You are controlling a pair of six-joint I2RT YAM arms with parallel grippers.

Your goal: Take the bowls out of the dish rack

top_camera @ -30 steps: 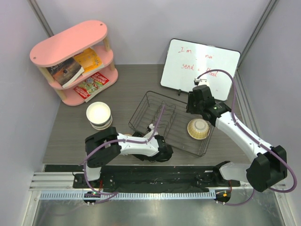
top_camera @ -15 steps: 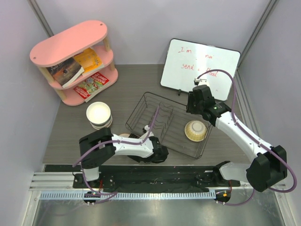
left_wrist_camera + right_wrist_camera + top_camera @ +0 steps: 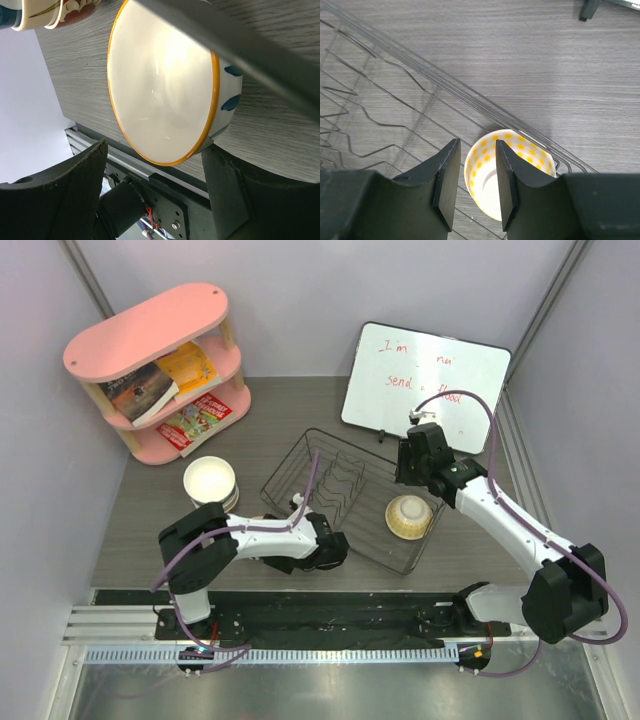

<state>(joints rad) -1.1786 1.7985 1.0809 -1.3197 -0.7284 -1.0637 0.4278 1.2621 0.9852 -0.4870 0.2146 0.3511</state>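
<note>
Nearest us, the left pincer (image 3: 155, 150), spread wide, faces 1 orange-rimmed bowl (image 3: 160, 85) by the grey wood-grain table's (image 3: 150, 540) front edge. Mid-table we see the rack (image 3: 286, 462) with 1 dotted bowl (image 3: 530, 155) inside. The right pincer (image 3: 476, 150) hangs above it, narrow and empty. Beyond are stacked bowls (image 3: 210, 482), a pink shelf (image 3: 150, 335), a whiteboard (image 3: 430, 375) and lilac walls (image 3: 300, 290).

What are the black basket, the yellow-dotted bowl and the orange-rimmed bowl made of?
The dish rack looks like thin black-coated metal wire. The yellow-dotted bowl seems glazed ceramic: smooth, painted dots. The orange-rimmed bowl likewise, glossy with bright highlights.
</note>
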